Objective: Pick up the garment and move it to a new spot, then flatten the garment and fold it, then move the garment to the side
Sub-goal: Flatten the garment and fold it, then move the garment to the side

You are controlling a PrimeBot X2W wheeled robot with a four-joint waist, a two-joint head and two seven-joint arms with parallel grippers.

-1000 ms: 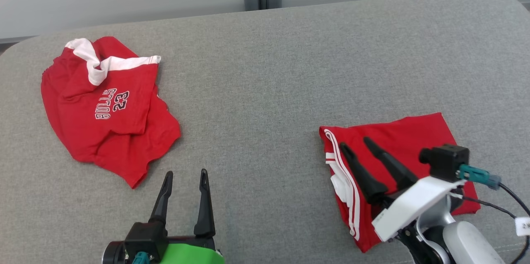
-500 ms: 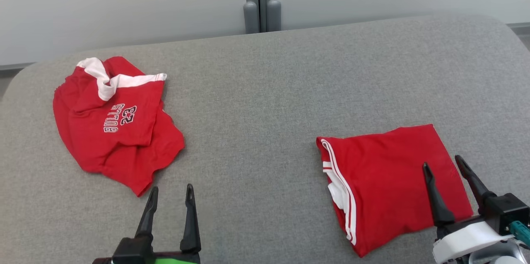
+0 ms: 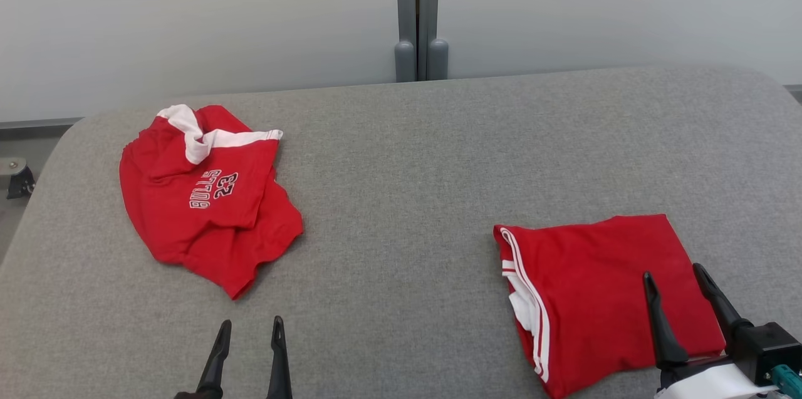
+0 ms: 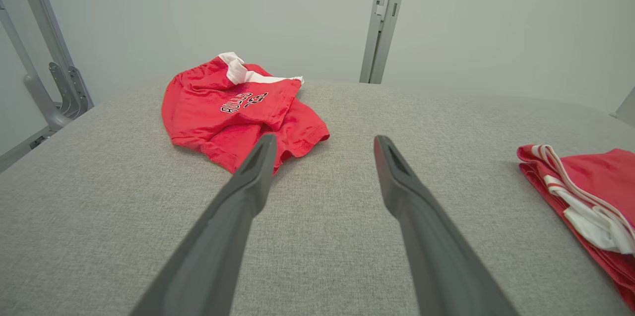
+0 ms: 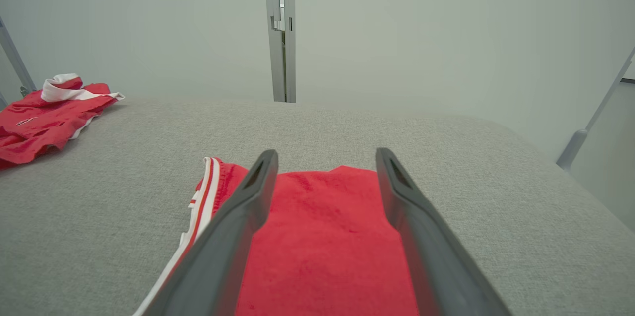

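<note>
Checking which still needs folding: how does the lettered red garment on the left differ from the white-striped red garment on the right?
The lettered red garment lies bunched and wrinkled; the white-striped red garment is folded flat. The lettered one shows BULLS 23 print and a broad white band; the striped one shows thin white edge stripes, no print. Both are red, on the grey cloth surface.

A wide table (image 3: 401, 155) with grey woven cloth and rounded corners stands in front of a pale, plain wall (image 3: 188, 17). Behind its far edge, near the middle, a grey metal post (image 3: 418, 4) goes straight up, with two short rounded pieces (image 3: 404, 61) at its foot. Slanted grey frame bars (image 4: 44, 58) stand beyond the table's left side, and one thin slanted bar (image 5: 590, 122) beyond its right side.
</note>
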